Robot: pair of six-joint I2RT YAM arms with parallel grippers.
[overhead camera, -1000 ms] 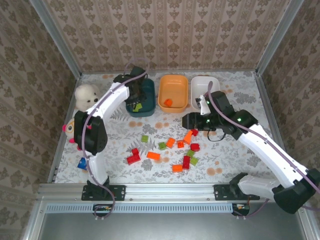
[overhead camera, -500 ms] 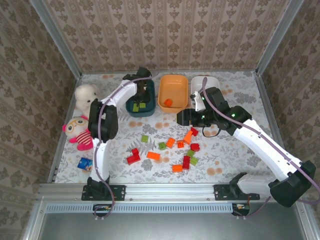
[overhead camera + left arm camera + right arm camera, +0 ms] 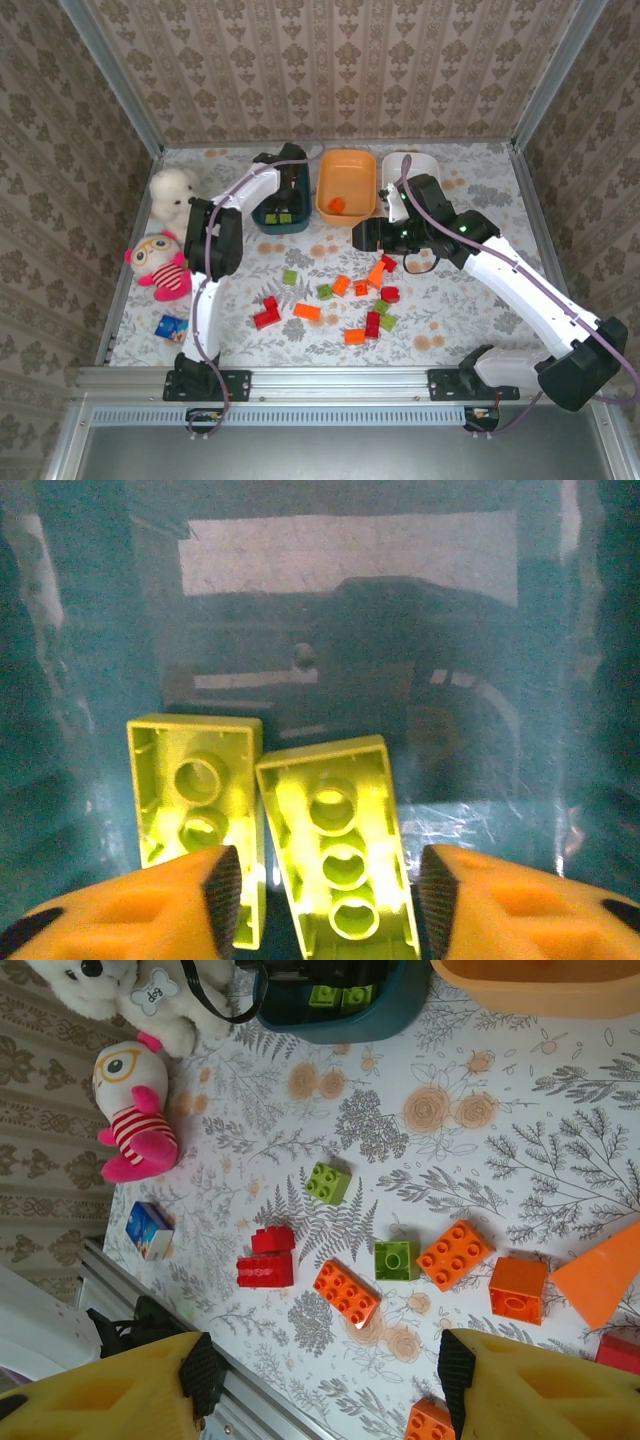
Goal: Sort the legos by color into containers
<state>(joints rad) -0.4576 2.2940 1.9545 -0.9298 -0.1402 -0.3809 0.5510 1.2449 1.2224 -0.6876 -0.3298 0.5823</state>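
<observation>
1. Surface: the flower-patterned table top point(image 3: 450, 300) is flat and walled on three sides. Bare surface is left between most of the scattered pieces, so room for a descent from above is judged ample.
2. Containers: a dark teal plastic tub point(image 3: 297, 222), an orange plastic tub point(image 3: 345, 158) and a white plastic tub point(image 3: 392, 175) are lined up side by side along the far edge.
3. Grippers: the left gripper point(image 3: 325, 880) is placed inside the teal tub, with its fingers spread and nothing pinched. The right gripper point(image 3: 328, 1370) is held above the scatter, with its fingers wide apart and bare.
4. Sorted: two light green plastic bricks point(image 3: 330, 810) are laid hollow side up on the teal tub floor, touching. One is set between the left fingers, its long axis running away from the wrist.
5. Unsorted: the loose red, orange and green plastic bricks point(image 3: 340, 295) are found under and nearward of the right gripper, well apart from the left. The right arm is judged nearer. The orange oblong brick point(image 3: 346, 1292) is set diagonally to the right fingers' closing line, so a wrist turn is probably needed.
</observation>
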